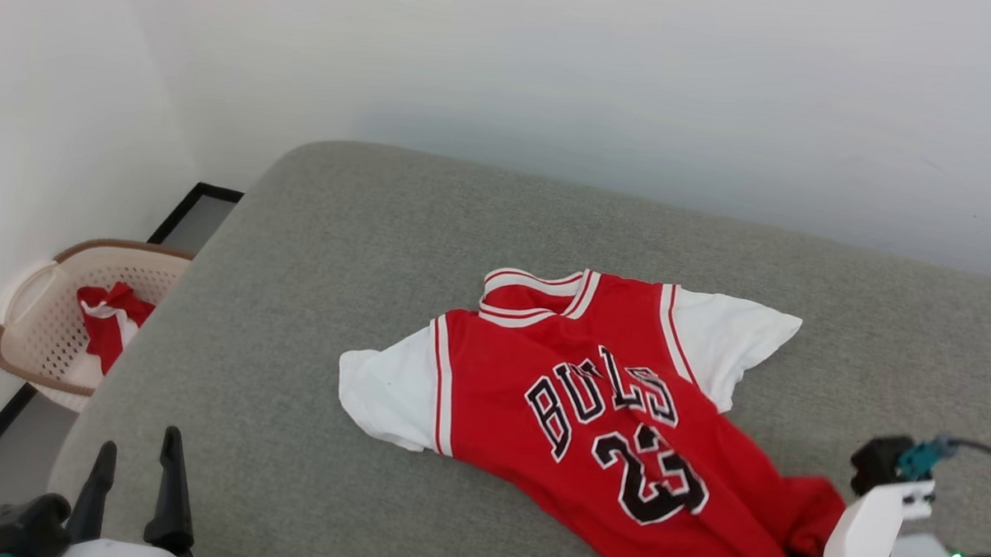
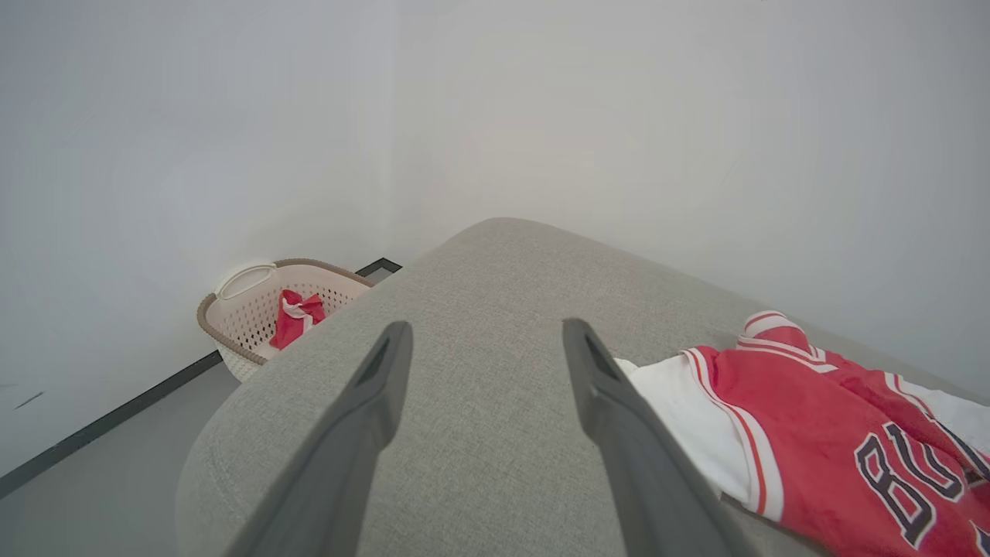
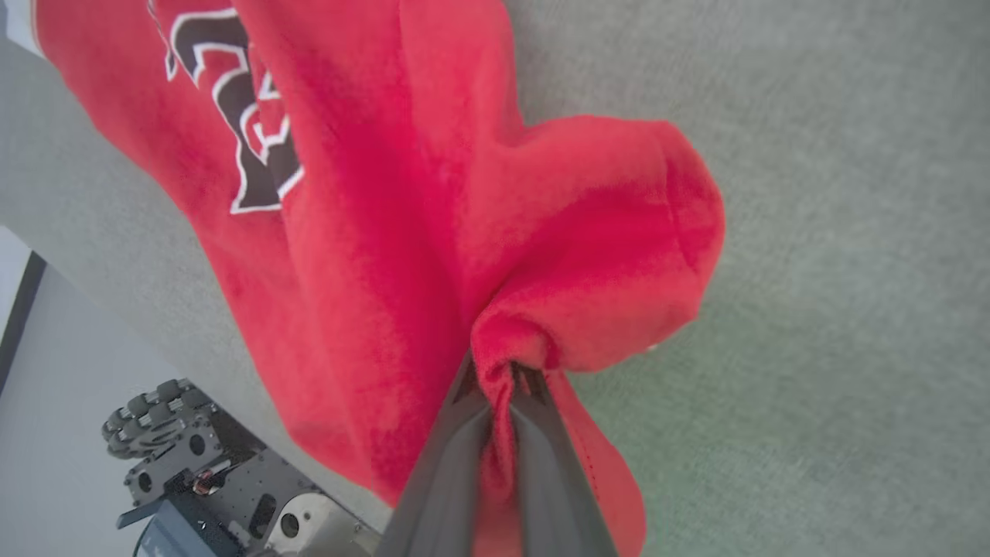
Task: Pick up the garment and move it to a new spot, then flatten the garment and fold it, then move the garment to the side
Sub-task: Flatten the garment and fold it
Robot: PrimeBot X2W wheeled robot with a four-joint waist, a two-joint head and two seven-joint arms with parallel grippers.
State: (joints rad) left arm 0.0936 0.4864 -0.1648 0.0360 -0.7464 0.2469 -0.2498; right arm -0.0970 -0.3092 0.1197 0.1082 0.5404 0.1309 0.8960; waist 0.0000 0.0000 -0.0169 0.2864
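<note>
Right wrist view: the right claw [image 3: 499,371] is seen pressed together on a bunched fold of the red shirt [image 3: 371,232]. The cloth is gathered between the two dark fingers and balloons out toward one o'clock. The pinch appears to be at the hem end, far from the collar.

In the head view the shirt is spread over the grey cushion [image 1: 340,248] with its lettering up. The collar is at twelve o'clock, one white sleeve at nine o'clock and the other at two o'clock. The rumpled hem lies at five o'clock, where the pale right forearm [image 1: 866,522] is angled down onto it from the bottom edge.

The step in hand is judged to be the flattening of the shirt on the cushion. The pull is best made slowly and low along the cushion, so that the fold is not tugged from the pinch. The sleeves should be kept flat on the cushion during the pull, or the cloth may drag and twist.

The left claw [image 1: 139,441] is held spread wide and empty above the cushion at seven o'clock, near the sleeve but apart from it. A second corner could be taken there if the shirt stays roped.

A basket [image 1: 14,361] on the floor at nine o'clock holds a smaller red-and-white cloth [image 1: 106,323], best left alone.
</note>
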